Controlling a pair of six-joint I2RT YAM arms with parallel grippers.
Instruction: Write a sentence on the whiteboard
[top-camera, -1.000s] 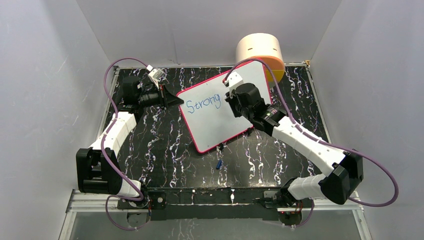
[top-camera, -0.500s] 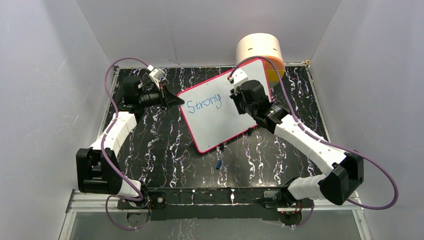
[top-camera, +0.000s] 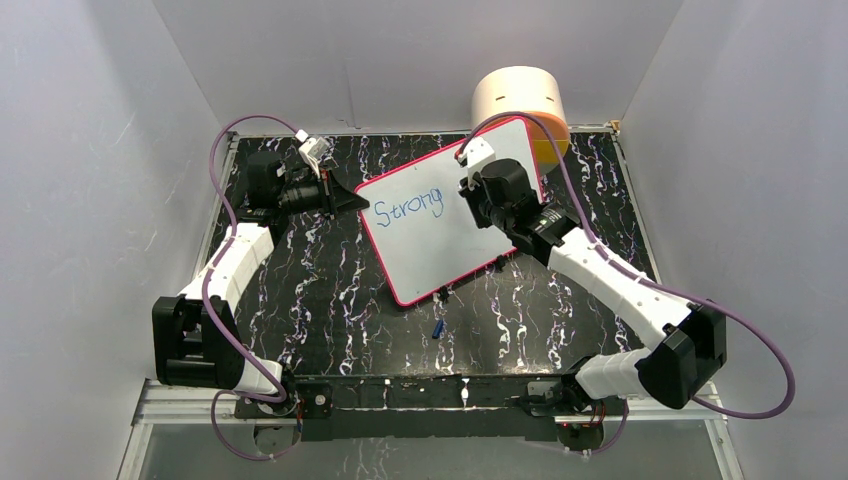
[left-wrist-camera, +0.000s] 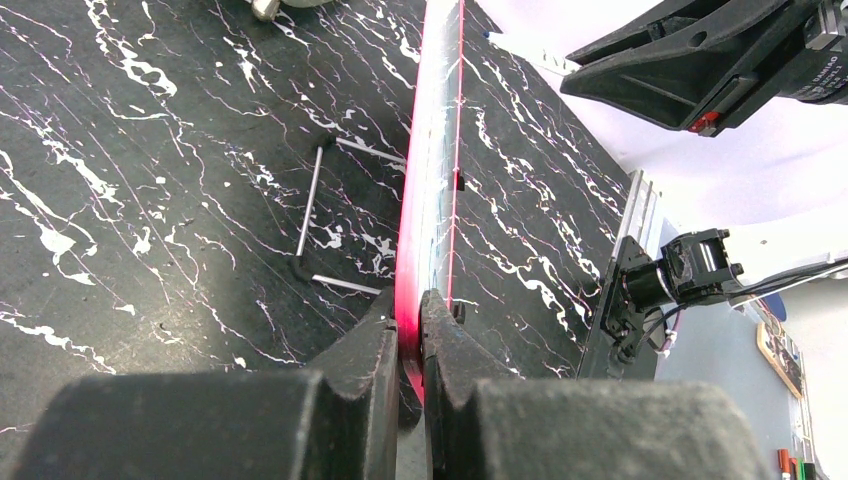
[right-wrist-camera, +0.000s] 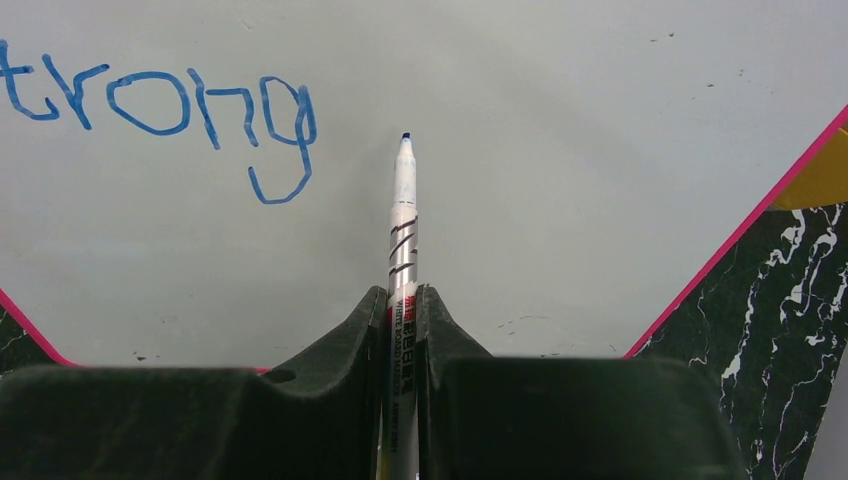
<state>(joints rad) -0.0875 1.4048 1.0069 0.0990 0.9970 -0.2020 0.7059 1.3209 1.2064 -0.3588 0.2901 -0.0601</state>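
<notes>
The whiteboard (top-camera: 455, 215), white with a pink-red frame, lies tilted on the black marbled table. Blue lettering reading "Strong" (top-camera: 405, 206) is the sentence on it, seen also in the right wrist view as "trong" (right-wrist-camera: 160, 105). My left gripper (top-camera: 352, 200) is shut on the whiteboard's left edge (left-wrist-camera: 425, 220), its frame pinched between the fingers (left-wrist-camera: 372, 350). My right gripper (top-camera: 478, 200) is shut on a silver whiteboard marker (right-wrist-camera: 402, 225). The marker's blue tip (right-wrist-camera: 405, 138) points at bare board to the right of the "g", and whether it touches I cannot tell.
A cream cylinder with an orange base (top-camera: 520, 100) stands behind the board's far corner. A small blue cap (top-camera: 438, 327) lies on the table near the board's front corner. Black wire feet (left-wrist-camera: 310, 210) prop up the board underneath. White walls enclose the table.
My right gripper with the marker has moved right and towards the back, away from the end of "Strong". The left arm and the board have stayed put.
</notes>
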